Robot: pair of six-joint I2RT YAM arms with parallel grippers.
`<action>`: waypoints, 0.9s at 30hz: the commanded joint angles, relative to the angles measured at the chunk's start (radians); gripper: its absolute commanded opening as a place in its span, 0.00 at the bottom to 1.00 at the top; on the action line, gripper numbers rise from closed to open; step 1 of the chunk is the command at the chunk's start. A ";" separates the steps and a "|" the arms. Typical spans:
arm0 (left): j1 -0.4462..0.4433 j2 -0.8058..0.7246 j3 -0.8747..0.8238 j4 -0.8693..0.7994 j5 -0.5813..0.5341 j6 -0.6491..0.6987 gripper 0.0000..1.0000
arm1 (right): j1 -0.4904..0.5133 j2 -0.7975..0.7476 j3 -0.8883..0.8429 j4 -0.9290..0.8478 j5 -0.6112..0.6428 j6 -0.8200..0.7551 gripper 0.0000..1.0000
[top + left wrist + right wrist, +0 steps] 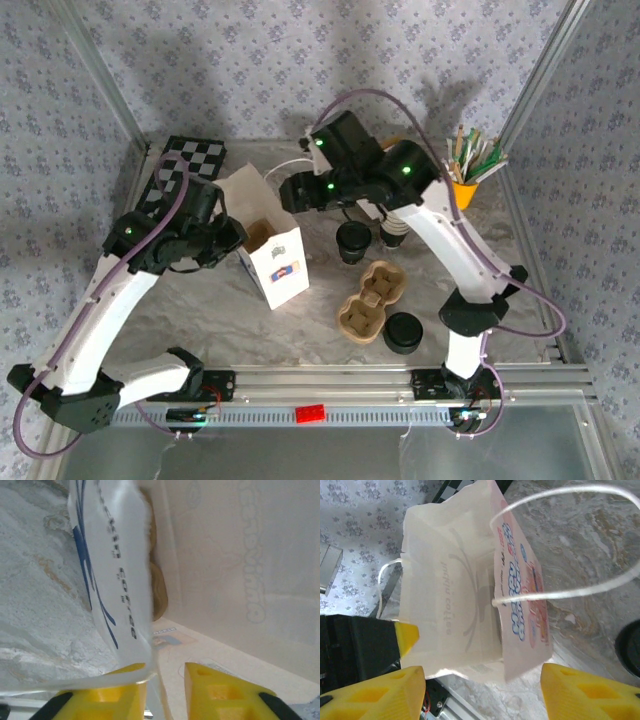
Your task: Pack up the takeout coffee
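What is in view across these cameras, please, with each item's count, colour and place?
paper bag: one, white, standing open left of centre
cup carriers: two, brown, one right of the bag, one inside it
black cups: three, black, two behind the carrier, one at its near right
stick holder: one, orange, far right corner
checkered board: one, black and white, far left
red block: one, red, on the near rail
left hand: one, yellow fingers, slightly open at the bag's wall
right hand: one, yellow fingers, wide open by the bag's mouth
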 commanded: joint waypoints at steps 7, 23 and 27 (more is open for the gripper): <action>0.115 0.016 0.086 -0.056 0.124 0.124 0.44 | -0.129 -0.196 -0.228 -0.290 0.107 0.082 0.75; 0.217 0.057 0.072 -0.075 0.148 0.245 0.32 | -0.190 -0.211 -0.740 0.081 0.189 0.055 0.85; 0.222 0.050 0.067 -0.062 0.167 0.247 0.31 | -0.189 -0.135 -0.744 0.166 0.211 0.062 0.89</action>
